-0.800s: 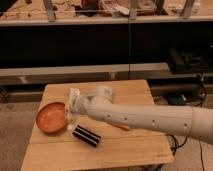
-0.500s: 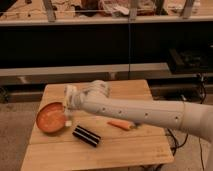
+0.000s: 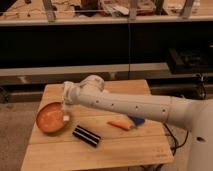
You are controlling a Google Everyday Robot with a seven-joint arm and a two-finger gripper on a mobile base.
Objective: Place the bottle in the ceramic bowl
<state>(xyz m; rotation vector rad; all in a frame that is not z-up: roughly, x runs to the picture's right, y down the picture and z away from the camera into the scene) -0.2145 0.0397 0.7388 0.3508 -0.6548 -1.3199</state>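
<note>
Bottle (image 3: 65,118) hangs in the pincer (image 3: 65,107), which is clamped shut on it. The arm has barely moved, so the bottle still sits over the ceramic bowl (image 3: 49,119), at its right rim, likely ready for release. Count: one bottle, one bowl, one dark ribbed block (image 3: 86,136), one orange piece (image 3: 120,125), one blue object (image 3: 136,120).

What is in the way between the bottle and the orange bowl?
Nothing I can see. The bottle is at the ceramic bowl, by its right rim, just under the gripper. The dark block lies off to the side.
</note>
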